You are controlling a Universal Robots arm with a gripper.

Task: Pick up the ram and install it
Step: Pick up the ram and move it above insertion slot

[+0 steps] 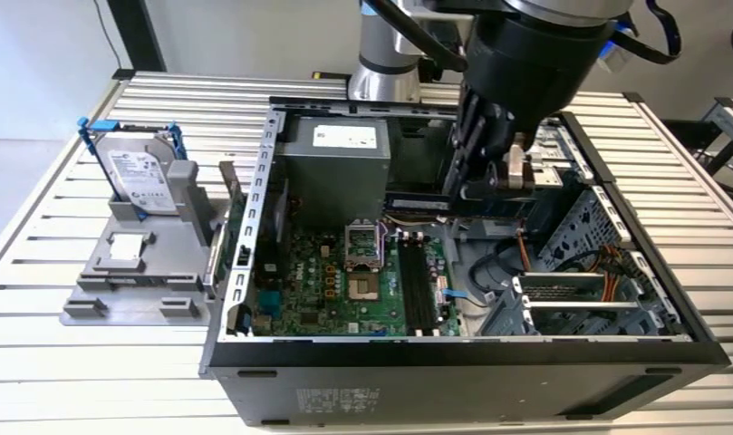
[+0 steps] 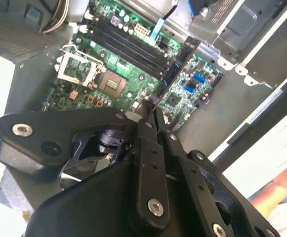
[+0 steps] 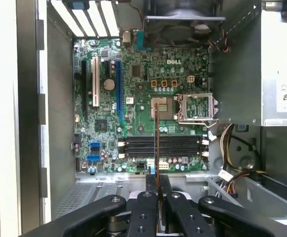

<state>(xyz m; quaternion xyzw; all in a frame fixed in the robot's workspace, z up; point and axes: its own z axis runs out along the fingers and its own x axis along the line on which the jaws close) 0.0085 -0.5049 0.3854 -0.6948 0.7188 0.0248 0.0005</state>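
Ram (image 2: pixel 179 66) pinched by one end in our claw (image 2: pixel 151 112), motherboard (image 2: pixel 91 96) beyond its tips.
We judge it light, stiff and fragile, best held by its edges, off the contacts.

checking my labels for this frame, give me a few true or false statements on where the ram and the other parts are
1. The end effector is shut on the ram. True.
2. The computer case is open, with the motherboard exposed. True.
3. The ram is already installed. False: it is held above the motherboard, and the memory slots look empty.
4. The hard drive lies inside the case. False: it stands upright in a grey holder outside the case, at the exterior view's left.
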